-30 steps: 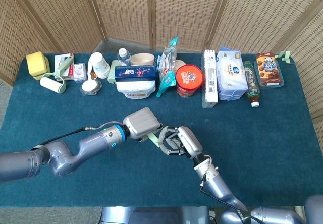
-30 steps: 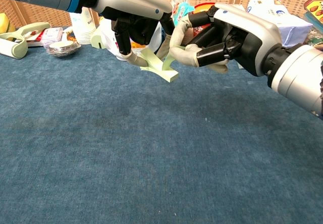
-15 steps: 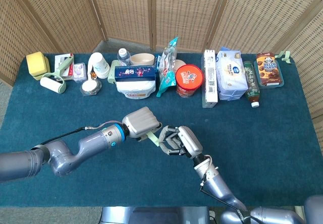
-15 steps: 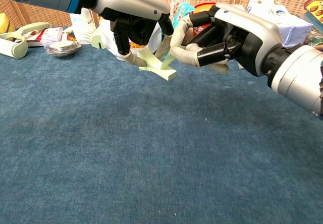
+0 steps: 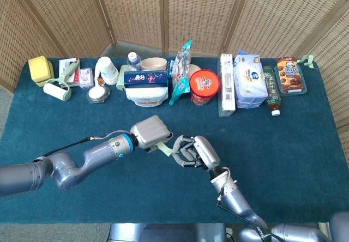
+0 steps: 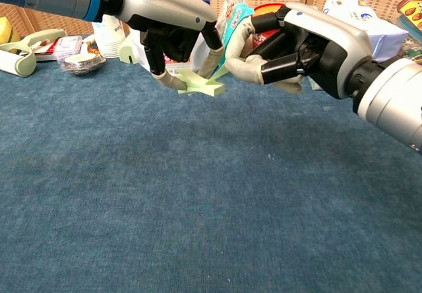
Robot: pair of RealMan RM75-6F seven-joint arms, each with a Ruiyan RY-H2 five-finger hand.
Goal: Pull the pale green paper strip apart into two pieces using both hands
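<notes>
- Holding the pale green paper strip (image 6: 201, 85) between both of my hands above the table, in the centre of the head view and the upper middle of the chest view, I judge the task part-way through: both grasps look set, but I cannot tell whether the paper is already torn, since it shows as a crumpled bunch between my fingers.
- My left hand (image 6: 173, 26) pinches the strip's left end from above, fingers curled down onto it; my right hand (image 6: 297, 45) clamps the right end between thumb and fingers.
- What is left, as I judge it, is drawing my hands away from each other until two separate pieces show.
- The surface under me is a dark teal cloth-covered table (image 5: 305, 138), bare in the lower half of the chest view.
- Woven wicker screens (image 5: 136, 13) close off the room along the top of the head view.
- A row of groceries (image 5: 204, 86) and containers lines the table's upper edge, well apart from my hands.
</notes>
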